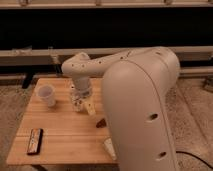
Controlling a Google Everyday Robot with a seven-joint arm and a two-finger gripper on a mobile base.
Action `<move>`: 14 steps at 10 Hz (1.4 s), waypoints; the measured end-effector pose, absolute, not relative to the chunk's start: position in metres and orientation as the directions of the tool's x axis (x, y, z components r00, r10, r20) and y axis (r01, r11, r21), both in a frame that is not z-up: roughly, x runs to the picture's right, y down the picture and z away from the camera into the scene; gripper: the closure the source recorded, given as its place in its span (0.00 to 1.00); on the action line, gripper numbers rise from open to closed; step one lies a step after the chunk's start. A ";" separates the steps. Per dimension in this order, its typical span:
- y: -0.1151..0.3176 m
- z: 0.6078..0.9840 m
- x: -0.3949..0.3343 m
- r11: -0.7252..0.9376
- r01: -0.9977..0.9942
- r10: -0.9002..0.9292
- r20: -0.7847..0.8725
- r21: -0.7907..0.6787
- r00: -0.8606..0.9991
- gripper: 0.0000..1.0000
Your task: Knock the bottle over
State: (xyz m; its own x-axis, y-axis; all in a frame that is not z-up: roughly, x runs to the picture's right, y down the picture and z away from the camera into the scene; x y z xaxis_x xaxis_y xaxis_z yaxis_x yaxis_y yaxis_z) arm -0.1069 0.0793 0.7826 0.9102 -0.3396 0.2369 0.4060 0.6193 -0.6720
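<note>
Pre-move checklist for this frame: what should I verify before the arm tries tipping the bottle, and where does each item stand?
1. Bottle upright, not yet knocked over: ok.
2. Gripper down at the table beside the bottle: not yet, it is still raised.
3. Contact between gripper and bottle: cannot tell, the wrist hides part of it.
4. White cup stands apart to the left of the bottle, but a leftward tip may reach it: cannot tell.
5. Dark flat object lies near the table's front left corner, well away: ok.
</note>
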 end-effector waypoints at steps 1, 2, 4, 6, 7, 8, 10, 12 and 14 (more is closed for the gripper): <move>0.077 0.785 -0.116 0.610 0.426 -0.354 0.251 -0.668 0.901 0.00; 0.076 0.787 -0.123 0.602 0.445 -0.366 0.266 -0.663 0.892 0.00; 0.073 0.792 -0.141 0.586 0.481 -0.386 0.298 -0.652 0.873 0.00; 0.078 0.792 -0.172 0.555 0.538 -0.415 0.350 -0.634 0.840 0.00; 0.080 0.792 -0.185 0.542 0.562 -0.424 0.374 -0.625 0.825 0.00; 0.082 0.790 -0.193 0.533 0.580 -0.431 0.392 -0.616 0.813 0.00; 0.088 0.784 -0.209 0.516 0.618 -0.448 0.428 -0.593 0.785 0.00; 0.093 0.776 -0.223 0.506 0.647 -0.465 0.452 -0.570 0.761 0.00; 0.091 0.775 -0.220 0.518 0.643 -0.461 0.449 -0.564 0.765 0.00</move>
